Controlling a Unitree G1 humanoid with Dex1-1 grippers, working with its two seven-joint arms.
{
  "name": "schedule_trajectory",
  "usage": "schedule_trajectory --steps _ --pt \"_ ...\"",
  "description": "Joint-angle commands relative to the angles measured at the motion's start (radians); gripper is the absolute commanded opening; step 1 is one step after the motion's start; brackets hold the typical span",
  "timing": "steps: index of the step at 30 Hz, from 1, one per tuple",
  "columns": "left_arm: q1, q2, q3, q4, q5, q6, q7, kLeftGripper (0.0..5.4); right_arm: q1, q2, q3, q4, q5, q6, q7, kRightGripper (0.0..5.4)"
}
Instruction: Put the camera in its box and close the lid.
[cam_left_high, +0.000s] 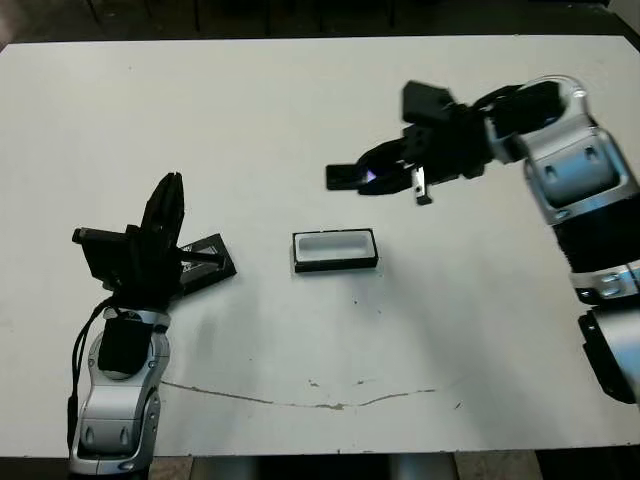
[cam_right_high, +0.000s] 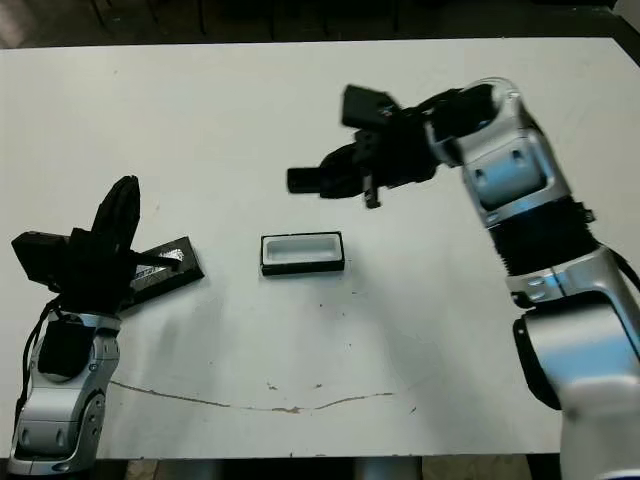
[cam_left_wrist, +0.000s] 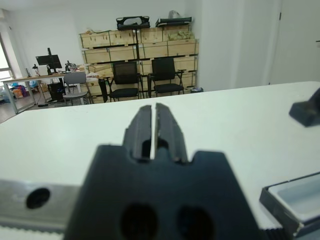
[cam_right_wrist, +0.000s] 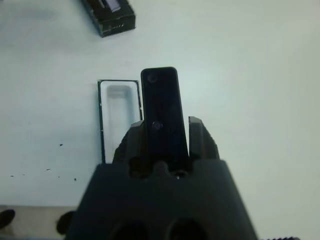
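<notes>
Two grippers over the white table (cam_left_high: 300, 100). Right gripper (cam_left_high: 372, 176) is raised, jaws pinching the camera (cam_left_high: 345, 176) by one end; camera held level in the air, above and slightly toward the far edge from the box (cam_left_high: 335, 250). Box sits open near the table's middle, white lining up, nothing inside. Lid (cam_left_high: 205, 265) lies flat toward the left edge, well apart from the box. Left gripper (cam_left_high: 167, 205) beside the lid, jaws pressed nearly together, holding nothing.

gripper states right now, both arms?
Left gripper: shut, empty, raised beside the lid.
Right gripper: shut on the camera, held above the table beyond the box.
</notes>
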Motion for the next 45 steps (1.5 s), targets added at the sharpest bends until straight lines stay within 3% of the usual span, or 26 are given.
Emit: schedule_trajectory --steps 1,9,17,22,29,40,45 --pt "0.025 -0.005 0.003 0.003 -0.007 0.007 0.003 0.0 -0.006 0.004 0.048 -0.016 -0.023 0.022 0.023 0.74" --pt "0.023 -0.009 -0.002 0.018 0.0 -0.011 0.006 0.0 -0.001 0.016 0.106 -0.016 -0.044 0.036 0.048 0.73" --pt "0.016 -0.003 -0.007 0.029 0.006 -0.024 0.002 0.0 0.01 0.016 0.155 0.03 -0.089 -0.038 0.052 0.73" --pt "0.017 -0.007 -0.009 0.03 -0.002 -0.02 0.002 0.0 0.008 0.027 0.185 0.022 -0.118 -0.009 0.058 0.73" --pt "0.018 -0.006 -0.011 0.034 0.004 -0.028 0.004 0.0 0.012 0.049 0.218 0.032 -0.155 -0.038 0.06 0.73" --pt "0.017 -0.01 -0.019 0.035 0.008 -0.024 0.007 0.0 0.033 0.066 0.235 -0.007 -0.181 -0.025 0.061 0.73" --pt "0.019 -0.018 -0.025 0.037 0.004 -0.024 0.008 0.0 0.03 0.069 0.251 -0.047 -0.219 0.013 0.063 0.73"
